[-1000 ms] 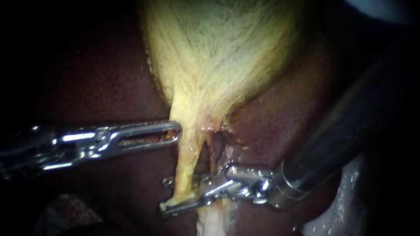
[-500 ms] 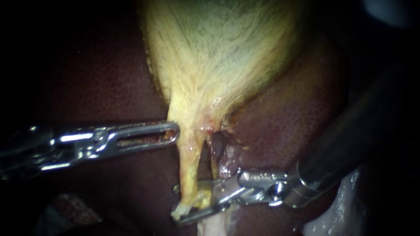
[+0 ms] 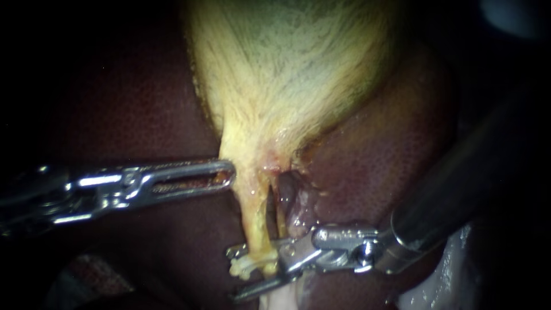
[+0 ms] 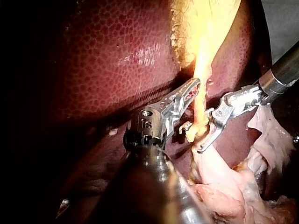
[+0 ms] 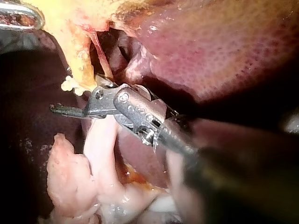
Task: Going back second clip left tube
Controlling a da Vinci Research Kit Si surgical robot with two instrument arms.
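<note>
The yellow gallbladder [image 3: 287, 74] narrows to a neck that splits into two tubes. The left tube [image 3: 252, 224] is thick and yellow, the right tube [image 3: 281, 215] thin and reddish. My left instrument [image 3: 229, 174] lies level, with its jaws shut on the neck's left edge; the left wrist view shows the same hold [image 4: 195, 88]. My right instrument [image 3: 235, 274] stands with its jaws open, the left tube's lumpy pale lower end [image 3: 247, 267] between them. Its lower jaw hangs free below. The right wrist view shows that gap [image 5: 77, 95]. I cannot make out a clip.
Dark red liver [image 3: 390, 149] surrounds the gallbladder on both sides. Pale loose tissue [image 5: 98, 154] hangs under the right instrument's jaws. The right instrument's thick dark shaft [image 3: 459, 189] crosses the view's right side. A whitish surface [image 3: 442, 281] shows at the lower right.
My right instrument has drawn back to the right, so its jaws reach less far past the left tube. The tube's lower end has lifted off the lower jaw. My left instrument has held still.
</note>
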